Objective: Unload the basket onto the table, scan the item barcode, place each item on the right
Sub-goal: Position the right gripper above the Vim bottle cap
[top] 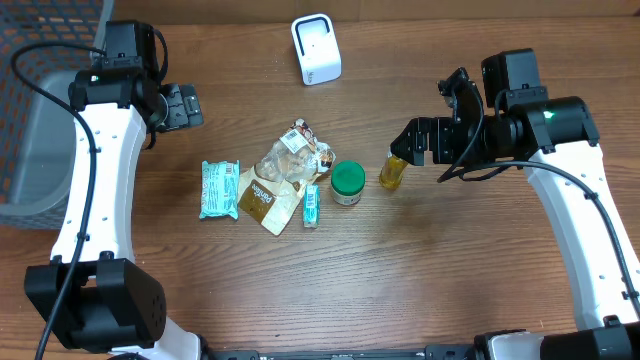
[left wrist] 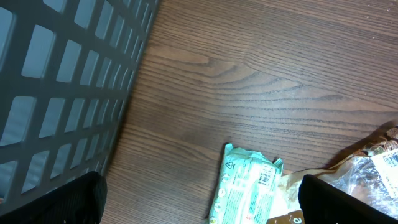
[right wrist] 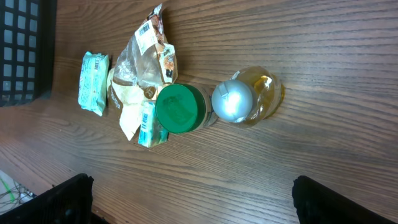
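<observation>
A pile of items lies mid-table: a mint-green packet (top: 218, 189) (left wrist: 245, 183) (right wrist: 93, 83), a clear crinkled bag (top: 285, 162) (right wrist: 146, 62), a small teal packet (top: 311, 205), a green-lidded jar (top: 347, 183) (right wrist: 180, 109) and a yellow bottle (top: 393, 171) with a silver cap (right wrist: 233, 101). The white scanner (top: 316, 48) stands at the back. My right gripper (top: 408, 142) (right wrist: 193, 199) hovers open just right of the bottle, holding nothing. My left gripper (top: 188, 105) (left wrist: 202, 202) is open above the table, up and left of the pile, also empty.
A dark grey slatted basket (top: 30, 150) (left wrist: 56, 87) sits at the table's left edge, close beside my left arm. A brown pouch (top: 265, 198) lies under the clear bag. Bare wood stretches in front of the pile.
</observation>
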You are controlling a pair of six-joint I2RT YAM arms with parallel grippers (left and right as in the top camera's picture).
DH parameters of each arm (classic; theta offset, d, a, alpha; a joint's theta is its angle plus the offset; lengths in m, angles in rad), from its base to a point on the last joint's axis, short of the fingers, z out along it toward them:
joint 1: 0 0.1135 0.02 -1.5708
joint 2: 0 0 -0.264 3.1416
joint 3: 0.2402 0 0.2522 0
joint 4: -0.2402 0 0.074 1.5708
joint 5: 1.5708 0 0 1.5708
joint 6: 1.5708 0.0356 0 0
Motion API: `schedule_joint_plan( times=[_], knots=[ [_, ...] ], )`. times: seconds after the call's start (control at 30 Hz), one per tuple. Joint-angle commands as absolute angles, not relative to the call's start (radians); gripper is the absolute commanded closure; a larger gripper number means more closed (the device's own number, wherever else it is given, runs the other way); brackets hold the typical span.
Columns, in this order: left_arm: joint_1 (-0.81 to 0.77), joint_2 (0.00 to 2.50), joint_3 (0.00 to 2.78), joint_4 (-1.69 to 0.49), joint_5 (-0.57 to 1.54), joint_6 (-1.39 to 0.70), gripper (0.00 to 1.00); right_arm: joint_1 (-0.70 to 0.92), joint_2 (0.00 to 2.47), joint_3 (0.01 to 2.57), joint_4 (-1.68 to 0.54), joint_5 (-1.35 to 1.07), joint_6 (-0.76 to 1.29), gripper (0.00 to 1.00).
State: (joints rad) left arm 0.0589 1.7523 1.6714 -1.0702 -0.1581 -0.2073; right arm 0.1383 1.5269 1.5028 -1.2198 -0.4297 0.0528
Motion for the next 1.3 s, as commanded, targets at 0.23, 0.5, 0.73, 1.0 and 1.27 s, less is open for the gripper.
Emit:
schedule_joint_plan(
  times=[0.23,0.5,0.73,1.0,1.27],
  knots=[
    [0.052,1.745,1.689,-1.069,-0.164,-0.206,0.0,0.138,1.523,1.52,-1.221,-0.431,0.055,0.0],
    [0.052,1.745,1.689,-1.069,-0.164,-0.206,0.0,0.138,1.523,1.52,-1.218,-0.431,0.056,0.0],
    [0.052,1.745,1.689,-1.069,-0.164,-0.206,0.0,0.138,1.523,1.552,-1.254,-0.318,0.157,0.0],
    [0.052,1.745,1.689,-1.069,-0.164,-0.206,0.0,0.138,1.527,1.701,-1.375,-0.24,0.294,0.0],
    [0.052,1.745,1.689,-1.069,-0.164,-0.206,0.0,0.147,1.581,1.737,-1.435,-0.165,0.372,0.0]
  ],
)
